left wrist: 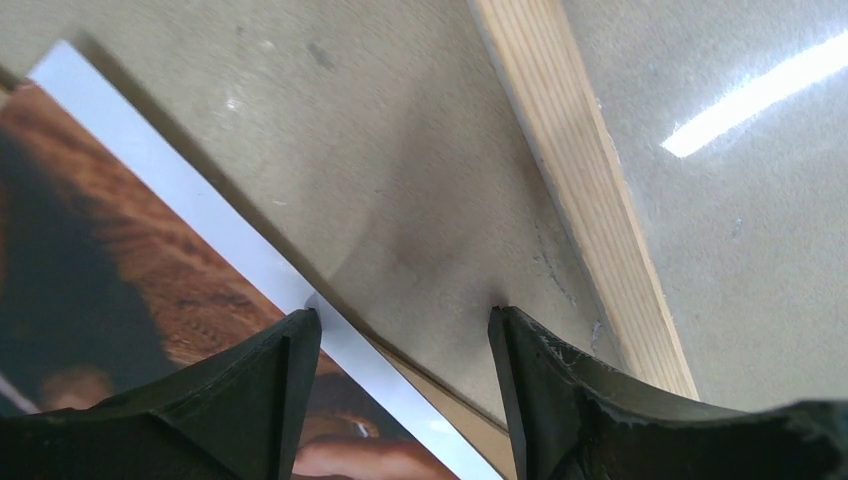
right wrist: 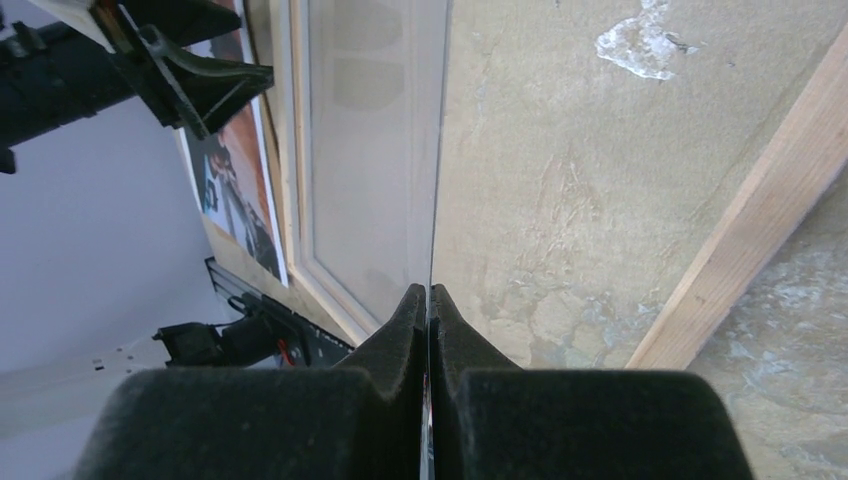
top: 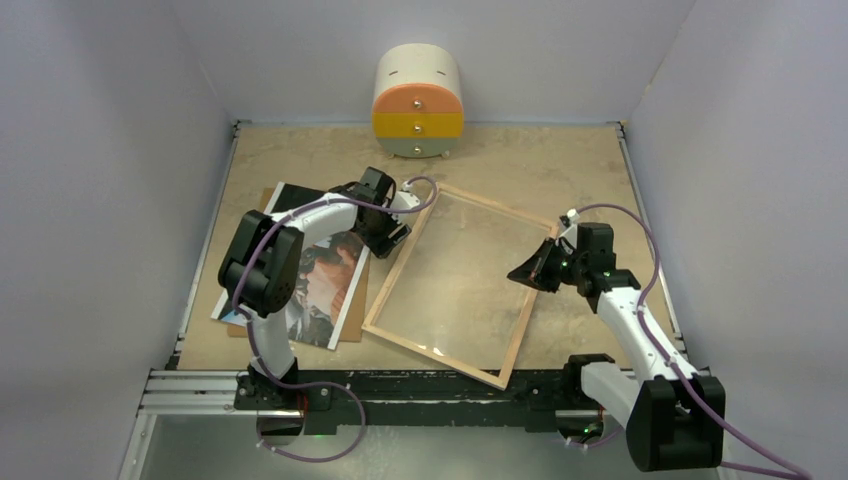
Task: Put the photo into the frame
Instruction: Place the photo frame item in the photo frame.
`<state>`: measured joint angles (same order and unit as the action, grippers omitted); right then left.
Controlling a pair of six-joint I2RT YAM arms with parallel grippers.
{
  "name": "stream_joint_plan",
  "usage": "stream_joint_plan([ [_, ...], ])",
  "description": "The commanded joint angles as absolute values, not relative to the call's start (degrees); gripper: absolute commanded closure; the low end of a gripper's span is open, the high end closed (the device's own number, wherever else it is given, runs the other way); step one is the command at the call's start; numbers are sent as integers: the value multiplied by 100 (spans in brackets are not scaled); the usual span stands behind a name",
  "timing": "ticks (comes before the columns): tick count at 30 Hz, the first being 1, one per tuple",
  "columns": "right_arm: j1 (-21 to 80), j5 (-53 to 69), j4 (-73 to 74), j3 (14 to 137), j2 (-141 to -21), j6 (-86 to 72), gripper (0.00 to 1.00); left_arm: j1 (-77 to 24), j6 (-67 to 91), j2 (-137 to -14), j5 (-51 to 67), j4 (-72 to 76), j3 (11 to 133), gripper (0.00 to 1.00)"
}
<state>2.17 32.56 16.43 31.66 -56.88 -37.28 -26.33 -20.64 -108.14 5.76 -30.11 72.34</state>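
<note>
Two grippers we see, left gripper (left wrist: 405,322) spread, photo (left wrist: 150,260) edge under its left jaw, right gripper (right wrist: 428,292) pinching glass pane (right wrist: 370,150).

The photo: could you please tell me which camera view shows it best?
The top external view: the photo lies nearly whole left of the frame, the left arm crossing it. The left wrist view shows only its white-bordered edge; the right wrist view, a narrow strip.
</note>
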Motion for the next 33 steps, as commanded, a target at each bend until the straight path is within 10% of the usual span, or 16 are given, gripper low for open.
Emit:
stream_joint_plan([
  [1, 194, 3774, 921, 3101, -5498, -4011, 100, -2737, -2193, -10724, 765, -2914, 7054, 34],
  [33, 198, 4836, -1533, 2526, -5242, -5309, 100, -2759, -2205, -10545, 883, -2936, 6812, 37],
])
